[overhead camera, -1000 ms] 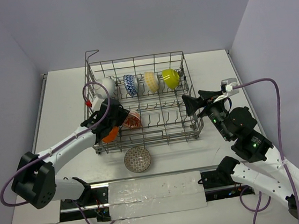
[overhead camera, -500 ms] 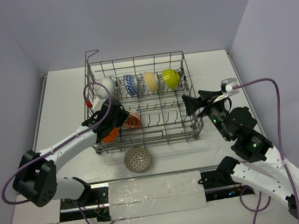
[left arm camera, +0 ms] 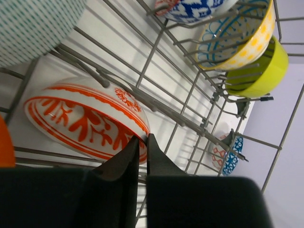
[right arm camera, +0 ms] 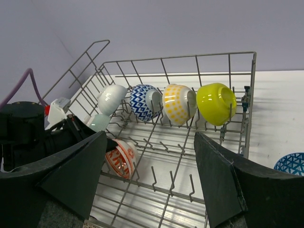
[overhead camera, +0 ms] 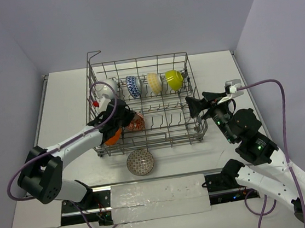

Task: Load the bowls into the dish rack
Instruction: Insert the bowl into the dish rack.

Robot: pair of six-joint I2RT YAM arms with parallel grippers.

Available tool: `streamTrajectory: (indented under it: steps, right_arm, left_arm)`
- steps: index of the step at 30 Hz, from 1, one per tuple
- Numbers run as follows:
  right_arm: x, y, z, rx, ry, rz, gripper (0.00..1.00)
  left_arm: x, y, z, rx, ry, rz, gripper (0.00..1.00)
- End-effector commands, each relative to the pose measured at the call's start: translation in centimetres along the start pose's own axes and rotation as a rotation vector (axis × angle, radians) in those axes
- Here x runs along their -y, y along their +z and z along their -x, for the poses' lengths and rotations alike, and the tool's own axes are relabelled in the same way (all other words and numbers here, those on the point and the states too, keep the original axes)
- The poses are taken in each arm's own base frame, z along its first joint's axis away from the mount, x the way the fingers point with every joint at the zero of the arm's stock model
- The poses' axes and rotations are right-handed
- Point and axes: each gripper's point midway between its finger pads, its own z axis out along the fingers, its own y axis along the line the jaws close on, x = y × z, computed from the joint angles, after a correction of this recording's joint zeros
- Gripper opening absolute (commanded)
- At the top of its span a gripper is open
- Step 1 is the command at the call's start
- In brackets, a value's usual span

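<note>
A: What is seen at the left side?

B: The left gripper is reached into the left end of the dish rack. Its jaws are drawn almost together, and the fingertips are laid against the rim of the red-white bowl, which is stood on edge among the tines. Whether the rim is pinched between them cannot be told. The orange bowl is set just beside it, at the near left corner. A teal-dotted white bowl is seen close behind.

A: And the far row?

B: Four bowls are stood on edge there, close together: a white bowl, the blue-white bowl, the pale yellow bowl and the lime bowl.

A: What is found outside the rack?

B: A grey patterned bowl is laid on the table, just before the near wall of the rack. The right gripper is held beside the right wall, with its jaws spread wide apart. A dark-blue patterned bowl is seen on the table to the right of the rack.
</note>
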Motion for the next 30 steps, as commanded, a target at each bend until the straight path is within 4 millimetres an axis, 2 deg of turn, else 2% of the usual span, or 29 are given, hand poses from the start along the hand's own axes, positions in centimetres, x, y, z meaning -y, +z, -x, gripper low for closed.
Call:
streamTrajectory:
  steps: [1, 3, 12, 16, 22, 30]
  right_arm:
    - [0.3, 0.4, 0.5, 0.032, 0.015, -0.018, 0.81]
    - [0.2, 0.4, 0.6, 0.034, 0.016, -0.016, 0.81]
    - [0.1, 0.5, 0.4, 0.030, 0.019, -0.011, 0.81]
    - [0.1, 0.6, 0.3, 0.026, 0.016, -0.014, 0.81]
    - [0.2, 0.7, 0.2, 0.025, 0.015, -0.019, 0.81]
    - [0.1, 0.6, 0.4, 0.029, 0.017, -0.011, 0.81]
  left_arm:
    - [0.3, 0.4, 1.2, 0.048, 0.028, 0.012, 0.07]
    - [0.5, 0.3, 1.4, 0.056, 0.022, 0.000, 0.00]
    - [-0.5, 0.8, 0.2, 0.060, 0.022, 0.010, 0.00]
    - [-1.2, 1.4, -0.7, 0.032, 0.053, 0.055, 0.12]
    - [-2.7, 1.0, -1.0, 0.034, 0.076, 0.135, 0.15]
    - [-2.7, -0.8, 0.5, 0.102, 0.117, 0.204, 0.25]
